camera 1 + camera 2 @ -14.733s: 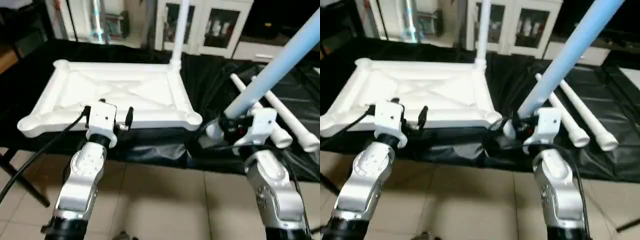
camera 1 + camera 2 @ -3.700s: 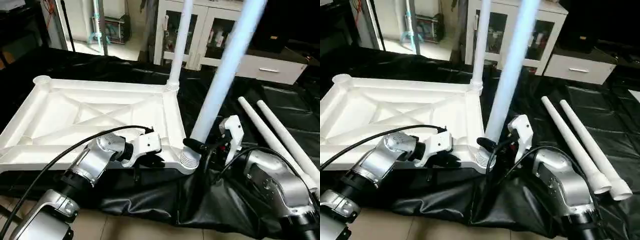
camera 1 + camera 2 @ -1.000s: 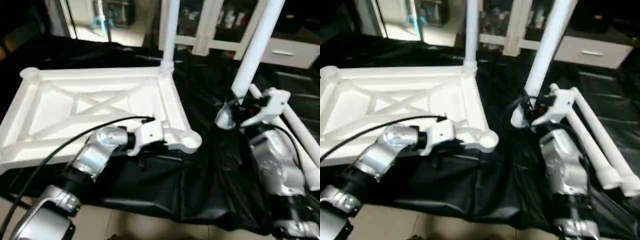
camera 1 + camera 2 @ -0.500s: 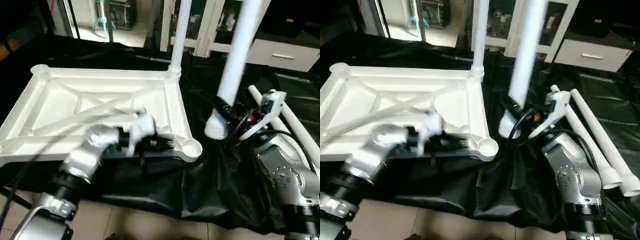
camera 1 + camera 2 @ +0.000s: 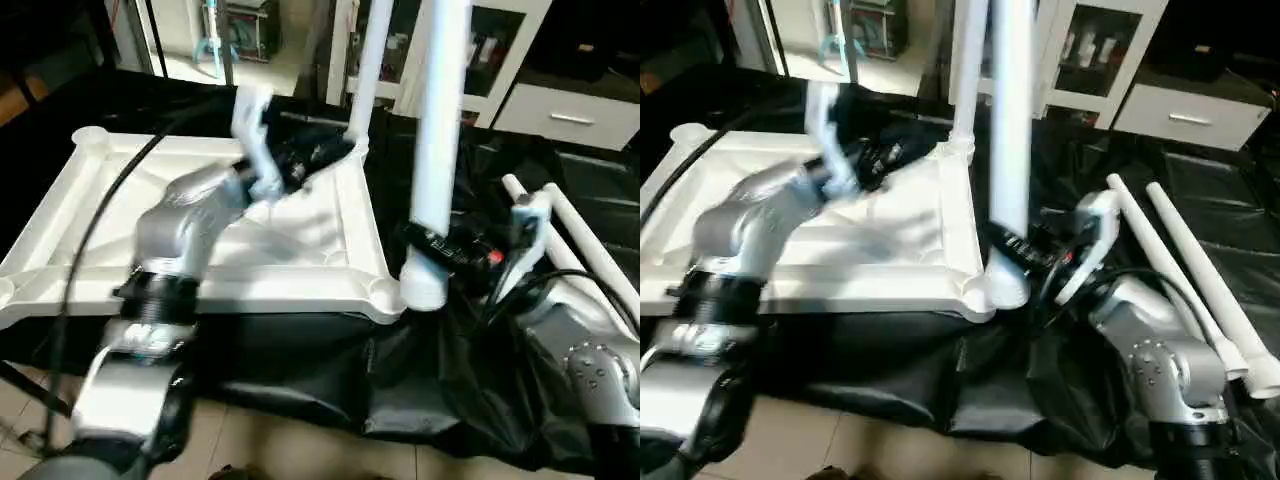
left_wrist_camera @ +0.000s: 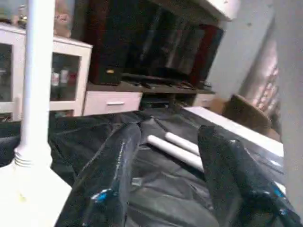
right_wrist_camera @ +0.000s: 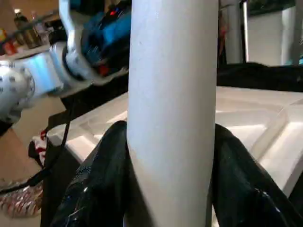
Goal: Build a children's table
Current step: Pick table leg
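Looking down from the head: the right gripper point(image 5: 450, 245) clamps an upright white leg point(image 5: 437, 140) whose ribbed end hovers beside the near corner socket point(image 5: 384, 292) of the upturned table top point(image 5: 200, 240) on the black-draped tabletop point(image 5: 560, 190); misalignment could jam it.

Left wrist: left gripper point(image 6: 170, 161) jaws open, empty.

Right wrist: jaws grip the leg; slippage could tilt it.

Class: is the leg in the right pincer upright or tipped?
Upright: the leg rises near-vertically from the right pincer, foot beside the near corner socket.
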### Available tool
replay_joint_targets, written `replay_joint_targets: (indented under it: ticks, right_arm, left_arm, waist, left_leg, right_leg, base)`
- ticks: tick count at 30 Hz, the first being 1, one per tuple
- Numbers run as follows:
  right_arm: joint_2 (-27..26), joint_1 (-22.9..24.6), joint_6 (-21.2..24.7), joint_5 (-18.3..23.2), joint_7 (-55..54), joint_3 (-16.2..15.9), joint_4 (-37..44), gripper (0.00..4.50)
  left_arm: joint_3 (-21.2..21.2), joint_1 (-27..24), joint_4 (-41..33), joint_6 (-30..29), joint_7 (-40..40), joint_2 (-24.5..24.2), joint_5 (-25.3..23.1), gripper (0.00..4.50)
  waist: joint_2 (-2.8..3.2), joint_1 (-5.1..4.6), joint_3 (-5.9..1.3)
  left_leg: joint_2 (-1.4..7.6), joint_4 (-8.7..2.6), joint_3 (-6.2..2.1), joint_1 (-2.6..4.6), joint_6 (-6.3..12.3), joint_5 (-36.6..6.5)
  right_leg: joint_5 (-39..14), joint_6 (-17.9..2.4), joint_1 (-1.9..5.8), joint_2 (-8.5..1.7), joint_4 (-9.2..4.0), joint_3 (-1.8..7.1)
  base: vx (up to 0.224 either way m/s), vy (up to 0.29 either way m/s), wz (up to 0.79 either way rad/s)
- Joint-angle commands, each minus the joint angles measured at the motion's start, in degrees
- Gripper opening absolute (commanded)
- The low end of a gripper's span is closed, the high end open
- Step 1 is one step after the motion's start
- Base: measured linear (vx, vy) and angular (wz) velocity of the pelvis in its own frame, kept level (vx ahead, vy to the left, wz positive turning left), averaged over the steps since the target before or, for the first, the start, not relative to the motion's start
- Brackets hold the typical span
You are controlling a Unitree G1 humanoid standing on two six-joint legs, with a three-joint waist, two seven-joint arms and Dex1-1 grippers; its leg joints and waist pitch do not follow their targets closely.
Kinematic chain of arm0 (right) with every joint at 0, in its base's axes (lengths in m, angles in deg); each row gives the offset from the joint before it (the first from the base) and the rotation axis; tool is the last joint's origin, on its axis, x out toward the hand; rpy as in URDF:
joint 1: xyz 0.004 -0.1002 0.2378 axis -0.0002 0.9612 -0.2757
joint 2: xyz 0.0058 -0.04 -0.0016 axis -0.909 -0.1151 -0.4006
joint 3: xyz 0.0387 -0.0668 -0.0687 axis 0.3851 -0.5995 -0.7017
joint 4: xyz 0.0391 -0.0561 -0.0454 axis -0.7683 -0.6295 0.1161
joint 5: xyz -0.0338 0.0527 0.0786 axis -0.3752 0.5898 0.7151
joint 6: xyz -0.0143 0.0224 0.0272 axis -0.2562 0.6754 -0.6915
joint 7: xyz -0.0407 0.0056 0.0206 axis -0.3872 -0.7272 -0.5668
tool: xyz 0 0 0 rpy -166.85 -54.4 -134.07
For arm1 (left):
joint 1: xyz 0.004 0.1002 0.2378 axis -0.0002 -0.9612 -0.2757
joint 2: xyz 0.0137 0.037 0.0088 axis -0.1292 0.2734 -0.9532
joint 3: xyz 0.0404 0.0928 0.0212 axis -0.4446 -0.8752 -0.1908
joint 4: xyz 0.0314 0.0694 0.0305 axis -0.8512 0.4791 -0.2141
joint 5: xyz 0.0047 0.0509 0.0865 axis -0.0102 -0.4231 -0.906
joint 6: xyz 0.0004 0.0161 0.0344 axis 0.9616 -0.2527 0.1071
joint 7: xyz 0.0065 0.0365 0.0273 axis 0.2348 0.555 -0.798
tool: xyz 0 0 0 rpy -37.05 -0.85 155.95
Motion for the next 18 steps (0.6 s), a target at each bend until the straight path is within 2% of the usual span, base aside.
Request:
replay_joint_targets:
  ticks: [1,3,4,5,7,8,12,18]
  right_arm:
    - [0.73,-0.36,-1.09,-3.12,0.25,-1.39,0.15,1.84]
    - [0.73,-0.36,-1.09,-3.12,0.25,-1.39,0.15,1.84]
    - [0.64,-1.14,-2.28,-6.48,-0.93,-2.67,-1.95,1.84]
    - [0.55,-1.41,-2.49,-7.35,-1.39,-2.88,-2.53,1.84]
    - [0.48,-1.68,-2.7,-8.21,-1.78,-3.17,-3.02,1.84]
    - [0.36,-1.8,-2.64,-8.36,-1.92,-3.25,-3.18,1.84]
    - [0.25,-2.03,-2.85,-9.11,-2.03,-3.51,-3.71,1.84]
    - [-0.38,-2.59,-3.72,-10.85,-1.73,-4.22,-4.87,1.84]
  left_arm:
    - [-1.83,1.67,0.5,-0.9,-1.62,0.96,-1.8,2.3]
    - [-1.83,1.67,0.5,-0.9,-1.62,0.96,-1.8,2.3]
    - [-2.62,3.34,-2.48,-2.56,-1.46,2.59,-0.47,2.3]
    - [-3.13,3.99,-4.78,-3.88,-1.33,3.25,0.5,2.3]
    - [-3.86,4.7,-8.27,-5.53,-0.72,4.15,2.19,2.3]
    - [-4.44,5.01,-10.61,-7.13,-0.71,4.58,3.39,2.3]
    - [-4.83,5.57,-13.44,-8.87,-0.82,5.57,4.8,2.3]
    - [-5.36,6.02,-16.63,-10.89,-0.75,7.33,6.1,2.3]
  waist:
    - [-0.74,0.31,-4.28]
    - [-0.82,0.34,-4.29]
    - [-0.81,0.3,-4.4]
    - [-0.8,0.3,-4.41]
    - [-0.68,0.6,-4.44]
    - [-0.99,0.63,-4.4]
    - [-1.0,0.51,-4.09]
    - [-0.94,0.38,-4.15]
  left_leg:
    - [1.22,-3.28,0.04,0.41,6.24,4.3]
    - [1.21,-3.25,0.02,0.43,6.16,4.76]
    - [1.23,-3.16,-0.01,0.37,6.08,5.41]
    - [1.19,-3.14,-0.03,0.4,5.95,5.73]
    - [1.27,-3.0,-0.02,0.55,5.86,6.38]
    - [1.26,-2.93,-0.06,0.27,6.11,6.37]
    - [1.22,-3.1,0.07,0.31,6.31,4.2]
    - [1.3,-3.16,-0.04,0.39,5.63,3.22]
  right_leg:
    - [7.9,-16.58,4.03,-2.49,-2.52,1.33]
    - [8.28,-16.38,3.98,-2.48,-2.51,1.34]
    - [9.15,-16.51,3.98,-2.46,-2.3,1.33]
    - [9.43,-16.68,3.92,-2.47,-2.29,1.28]
    - [11.06,-18.11,3.83,-2.54,-2.1,1.23]
    - [11.83,-18.28,4.11,-2.53,-1.9,1.25]
    - [8.79,-17.75,4.1,-2.49,-2.41,1.32]
    - [6.8,-17.24,4.05,-2.48,-2.57,1.25]
  base:
    - [0.0,0.0,0.0]
    - [0.0,0.0,0.0]
    - [0.0,0.0,0.0]
    - [0.0,0.0,0.0]
    - [0.0,0.0,0.0]
    - [0.0,0.0,0.0]
    - [0.0,0.0,0.0]
    - [0.0,0.0,0.0]
